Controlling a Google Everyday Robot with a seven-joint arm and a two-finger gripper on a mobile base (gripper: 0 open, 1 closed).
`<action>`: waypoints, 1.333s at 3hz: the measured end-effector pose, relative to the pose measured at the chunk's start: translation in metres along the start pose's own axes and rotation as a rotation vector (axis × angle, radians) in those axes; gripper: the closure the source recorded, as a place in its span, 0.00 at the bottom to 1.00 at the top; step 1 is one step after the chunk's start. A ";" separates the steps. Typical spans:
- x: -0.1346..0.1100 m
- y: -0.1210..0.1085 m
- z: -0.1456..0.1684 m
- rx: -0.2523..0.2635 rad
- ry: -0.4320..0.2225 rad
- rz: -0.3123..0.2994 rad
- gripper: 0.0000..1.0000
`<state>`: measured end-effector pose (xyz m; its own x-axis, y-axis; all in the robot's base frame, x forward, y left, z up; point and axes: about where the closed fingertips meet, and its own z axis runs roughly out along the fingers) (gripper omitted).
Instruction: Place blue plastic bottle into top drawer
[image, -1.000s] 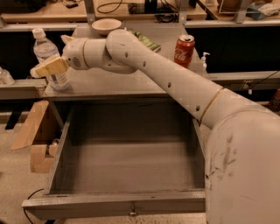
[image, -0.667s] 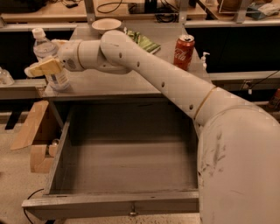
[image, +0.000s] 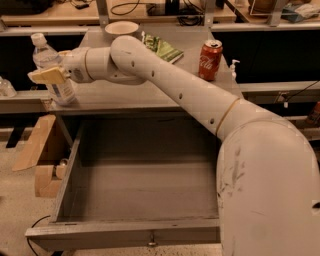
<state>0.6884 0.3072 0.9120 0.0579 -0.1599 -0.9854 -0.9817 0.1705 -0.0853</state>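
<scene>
Clear, bluish-tinted plastic water bottle with white screw cap: standing at left front corner of grey cabinet top, above and outside the wide, shallow grey metal top drawer, which is pulled open below.

Parallel-jaw gripper on white arm: level with bottle's mid-body, overlapping its front. Clenched or released: closing.

Step in hand, by judgement: securing the grasp; transfer not begun.

Next move calls for a firm hold on a light, probably squashy body. Then lift clear of the top's edge, carry right and down into the drawer cavity, no tipping.

Versus 1.0 s ago: gripper shifted further left across bottle; cap slightly left too. Red Coca-Cola can and drawer unmoved.
</scene>
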 end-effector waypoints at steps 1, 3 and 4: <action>0.000 0.002 0.002 -0.004 0.000 0.000 0.87; -0.004 0.006 0.003 -0.009 0.002 -0.007 1.00; -0.013 0.022 -0.009 0.000 0.003 -0.023 1.00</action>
<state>0.6642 0.3043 0.9244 0.0796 -0.1666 -0.9828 -0.9802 0.1664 -0.1076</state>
